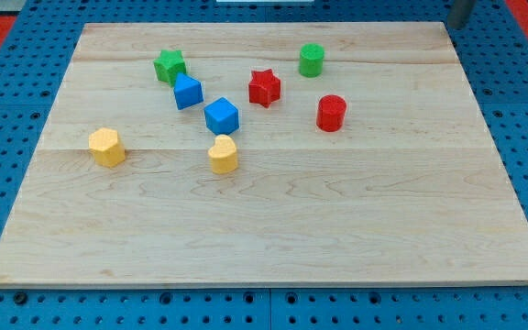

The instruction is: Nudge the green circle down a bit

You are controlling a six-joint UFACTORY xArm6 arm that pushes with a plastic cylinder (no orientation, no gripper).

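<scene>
board [273,229] of pale wood fills most of what we see, lying on a blue pegboard [7,110]; it is the only thing here that bears anything, and all eight blocks sit on its upper half. next in size, a dark grey object [461,11] pokes in at the view's top right corner, just off the board's edge; we cannot tell whether it is our rod, and our tip does not show, so we cannot say where it stands relative to the blocks. we carry no claw, so nothing is held. among the blocks, two blue cubes [221,115] [188,92] sit side by side near the green star [169,66]. below them lie the yellow heart [224,154] and, well to the view's left, the yellow hexagon [106,147]. the red star [264,88] and red cylinder [331,113] stand to the view's right. the green circle [311,60] stands near the board's top edge, just up and right of the red star, touching nothing.
</scene>
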